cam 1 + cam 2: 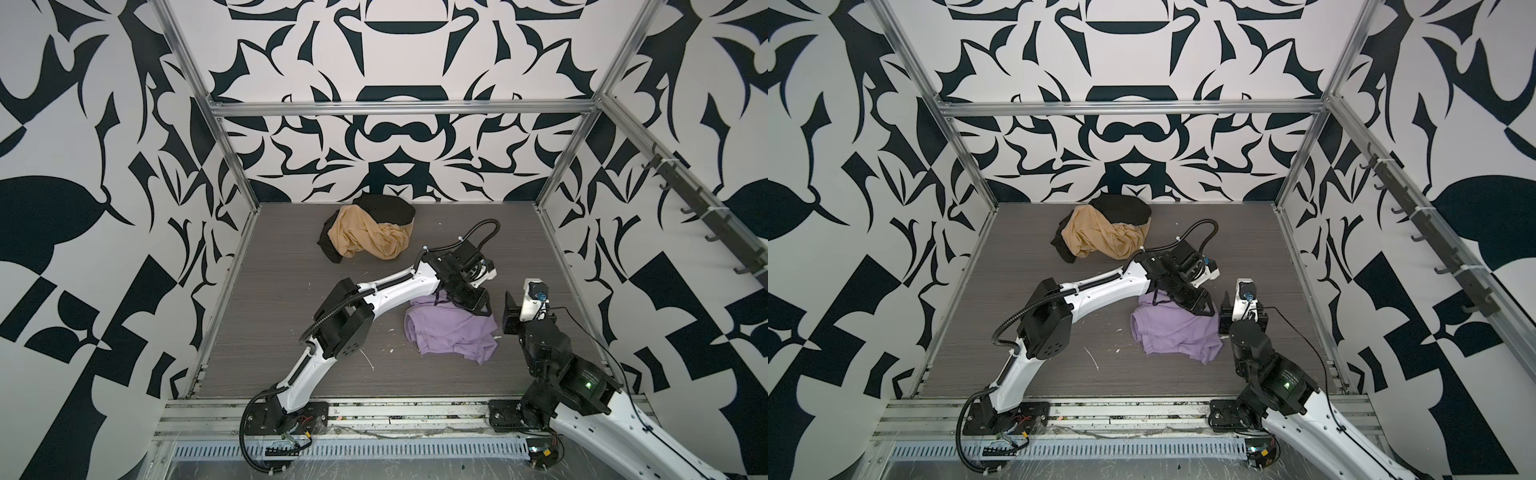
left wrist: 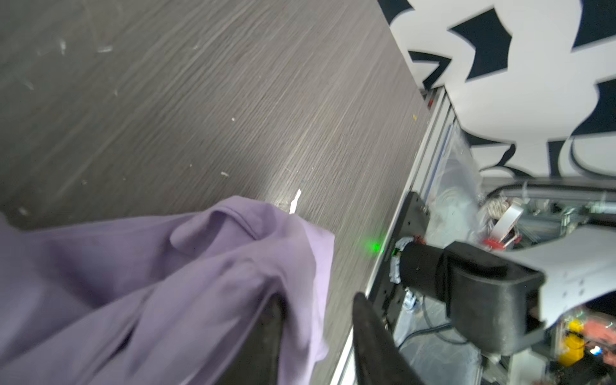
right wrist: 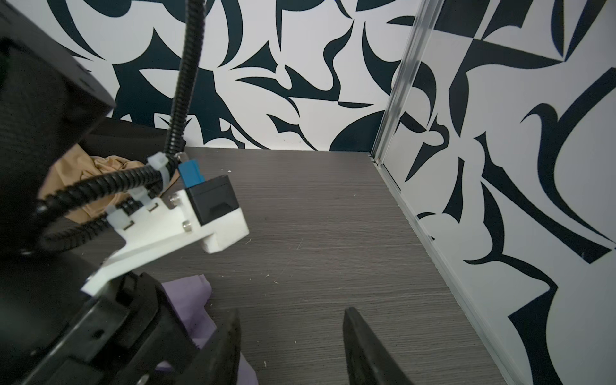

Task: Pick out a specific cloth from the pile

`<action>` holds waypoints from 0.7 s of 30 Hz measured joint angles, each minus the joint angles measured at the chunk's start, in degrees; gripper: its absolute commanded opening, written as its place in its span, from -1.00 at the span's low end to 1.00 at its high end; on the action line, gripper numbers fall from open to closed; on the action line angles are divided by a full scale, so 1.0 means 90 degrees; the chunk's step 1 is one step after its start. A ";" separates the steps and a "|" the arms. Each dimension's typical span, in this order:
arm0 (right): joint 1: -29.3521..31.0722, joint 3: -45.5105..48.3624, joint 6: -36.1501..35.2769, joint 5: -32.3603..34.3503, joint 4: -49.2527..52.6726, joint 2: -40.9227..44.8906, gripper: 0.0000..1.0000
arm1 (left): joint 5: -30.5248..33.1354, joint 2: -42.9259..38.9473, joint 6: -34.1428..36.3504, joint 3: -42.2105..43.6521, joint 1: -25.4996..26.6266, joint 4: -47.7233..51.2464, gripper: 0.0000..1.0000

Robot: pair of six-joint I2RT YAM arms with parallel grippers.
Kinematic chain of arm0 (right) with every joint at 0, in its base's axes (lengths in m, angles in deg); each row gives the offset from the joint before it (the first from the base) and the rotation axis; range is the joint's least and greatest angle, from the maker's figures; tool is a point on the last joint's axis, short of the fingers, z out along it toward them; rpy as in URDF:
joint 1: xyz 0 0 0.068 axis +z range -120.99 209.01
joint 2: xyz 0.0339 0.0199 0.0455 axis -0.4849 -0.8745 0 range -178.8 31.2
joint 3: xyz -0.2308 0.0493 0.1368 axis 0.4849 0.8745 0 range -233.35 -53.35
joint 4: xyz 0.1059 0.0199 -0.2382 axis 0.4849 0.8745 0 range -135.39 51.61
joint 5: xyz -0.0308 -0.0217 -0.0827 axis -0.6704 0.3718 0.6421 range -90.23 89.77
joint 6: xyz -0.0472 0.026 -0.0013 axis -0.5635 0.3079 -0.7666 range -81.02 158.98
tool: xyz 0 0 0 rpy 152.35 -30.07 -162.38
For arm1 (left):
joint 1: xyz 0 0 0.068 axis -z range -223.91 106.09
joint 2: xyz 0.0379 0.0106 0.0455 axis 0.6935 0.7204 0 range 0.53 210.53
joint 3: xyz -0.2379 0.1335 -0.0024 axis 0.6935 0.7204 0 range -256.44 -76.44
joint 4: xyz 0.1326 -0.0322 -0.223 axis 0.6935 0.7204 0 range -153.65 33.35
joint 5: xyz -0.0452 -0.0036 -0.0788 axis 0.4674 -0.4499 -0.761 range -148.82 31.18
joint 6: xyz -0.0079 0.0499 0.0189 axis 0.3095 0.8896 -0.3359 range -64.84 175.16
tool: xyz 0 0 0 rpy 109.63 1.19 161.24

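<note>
Already well apart from the pile (image 1: pixel 365 232), the cloth (image 1: pixel 453 332) lies crumpled on the bench (image 1: pixel 291 291), but a fold drapes one finger (image 2: pixel 263 343) of the parted left claw (image 2: pixel 318 300), so lifting away could snag and drag it, while the right claw (image 3: pixel 291 313) stands open and empty.

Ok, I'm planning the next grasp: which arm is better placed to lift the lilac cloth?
Left. The left gripper hangs right over the cloth, jaws apart, fabric draped against one finger. The right gripper sits beside the cloth, jaws open over bare table, so it would probably need repositioning.
</note>
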 measured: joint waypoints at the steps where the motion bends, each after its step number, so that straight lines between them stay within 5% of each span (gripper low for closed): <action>1: 0.0000 0.0000 0.0019 -0.0010 0.0007 -0.0015 0.04 | 0.0010 -0.0075 0.0007 0.0172 -0.0015 -0.0083 0.13; 7: -0.0051 0.0000 0.0211 -0.0255 -0.0085 -0.0471 0.04 | 0.0187 -0.1030 -0.0092 0.1265 -0.0158 -0.0537 0.59; 15: -0.0396 0.0095 0.0920 -0.1156 -0.0736 -0.1787 0.04 | 0.0338 -0.2543 -0.0461 0.2754 -0.0583 -0.1530 0.58; 21: -0.0644 0.0644 0.1705 -0.1853 -0.1326 -0.2594 0.04 | 0.0359 -0.2710 -0.0845 0.4024 -0.0814 -0.1957 0.55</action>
